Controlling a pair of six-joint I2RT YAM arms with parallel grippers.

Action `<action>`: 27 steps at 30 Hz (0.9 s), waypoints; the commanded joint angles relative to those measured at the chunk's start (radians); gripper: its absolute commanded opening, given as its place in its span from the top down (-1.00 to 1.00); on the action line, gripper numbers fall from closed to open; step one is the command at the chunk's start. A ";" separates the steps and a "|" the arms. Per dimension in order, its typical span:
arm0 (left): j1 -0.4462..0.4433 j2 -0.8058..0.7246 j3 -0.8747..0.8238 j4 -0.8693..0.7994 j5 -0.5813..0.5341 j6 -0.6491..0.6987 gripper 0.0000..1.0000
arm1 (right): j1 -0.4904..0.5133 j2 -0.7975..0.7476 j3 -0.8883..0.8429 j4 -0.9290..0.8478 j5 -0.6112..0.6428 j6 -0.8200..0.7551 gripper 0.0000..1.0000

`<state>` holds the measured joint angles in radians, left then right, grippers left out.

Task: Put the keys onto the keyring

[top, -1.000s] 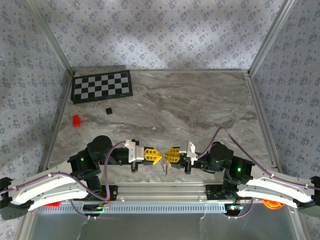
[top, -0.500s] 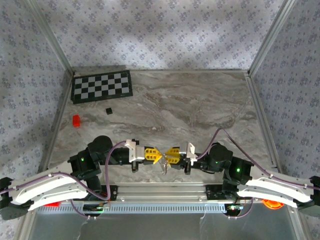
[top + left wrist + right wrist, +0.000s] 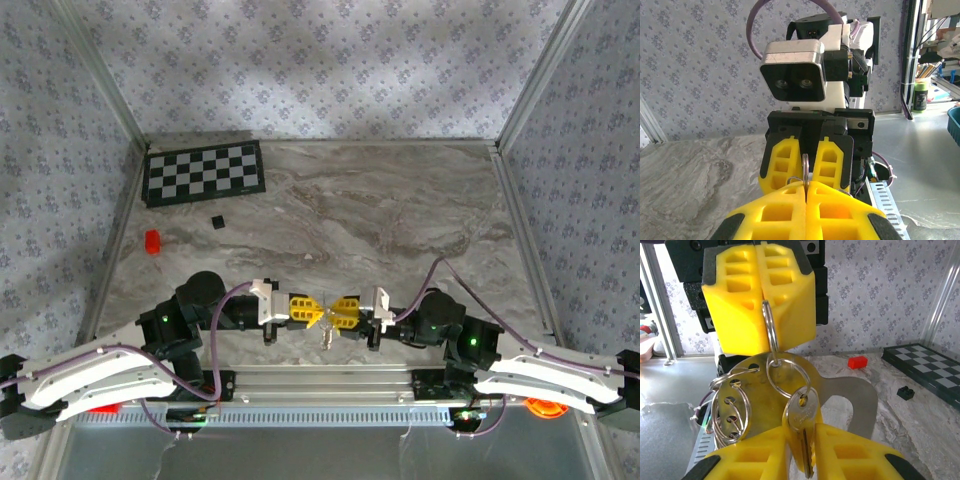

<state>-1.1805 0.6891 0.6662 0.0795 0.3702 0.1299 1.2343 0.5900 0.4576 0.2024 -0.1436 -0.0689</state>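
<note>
Your right arm (image 3: 540, 375) has barely shifted this past second; above the grey marble table (image 3: 400, 210) your left fingers (image 3: 735, 305) pinch the thin silver keyring (image 3: 768, 325) while your right fingers (image 3: 850, 460) are parted around a small silver key (image 3: 802, 425), seemingly threaded but not fully seated.

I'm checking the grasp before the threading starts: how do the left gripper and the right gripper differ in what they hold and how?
The left gripper is shut on the keyring, held edge-on; the right gripper is partly open around the key, not pinching its blade. The left gripper closes flush; the right gripper is parted slightly. Both are yellow-tipped and face each other tip to tip.
</note>
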 commanded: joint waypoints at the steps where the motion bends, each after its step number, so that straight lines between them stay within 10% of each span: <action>1: -0.004 -0.006 0.010 0.039 0.012 0.001 1.00 | 0.010 -0.006 -0.002 0.043 0.023 -0.011 0.66; 27: -0.004 -0.030 0.000 -0.002 -0.043 0.015 1.00 | 0.056 -0.033 0.070 -0.102 0.278 -0.111 1.00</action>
<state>-1.1801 0.6659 0.6483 0.0536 0.3180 0.1310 1.2858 0.5724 0.4873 0.1421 0.0547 -0.1589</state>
